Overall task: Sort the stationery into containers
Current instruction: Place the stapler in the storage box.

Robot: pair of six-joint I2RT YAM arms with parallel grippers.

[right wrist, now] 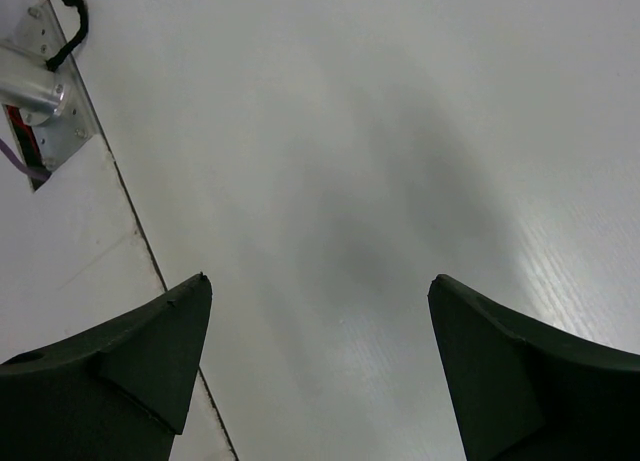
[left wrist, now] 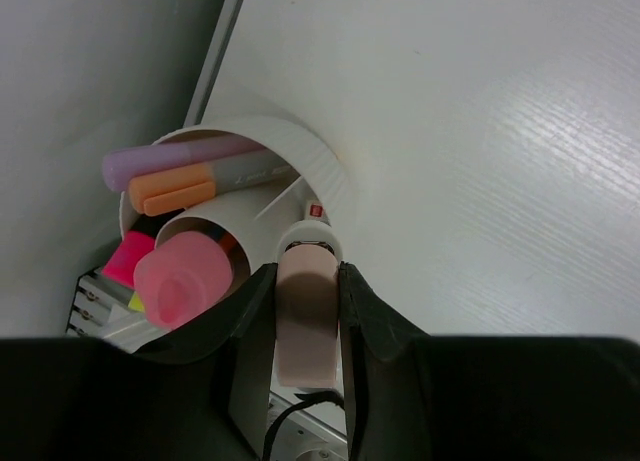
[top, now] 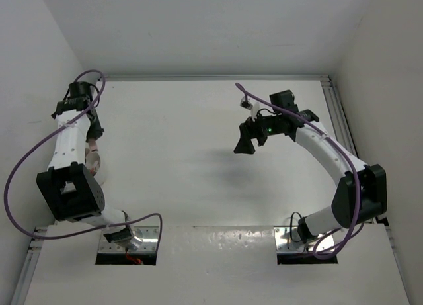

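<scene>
My left gripper is shut on a pale pink eraser with a white sleeve at its far end. That end hangs just over the near rim of the round white tub. A purple highlighter and an orange one lie in the tub. A small pink cup shows at the tub's lower left, with bright pink stationery beside it. From the top view the left gripper is at the far left, over the mostly hidden tub. My right gripper hovers open over bare table, holding nothing.
A wall and the table's metal rail run close behind the tub. The left arm's base plate and a seam in the tabletop lie left of the right gripper.
</scene>
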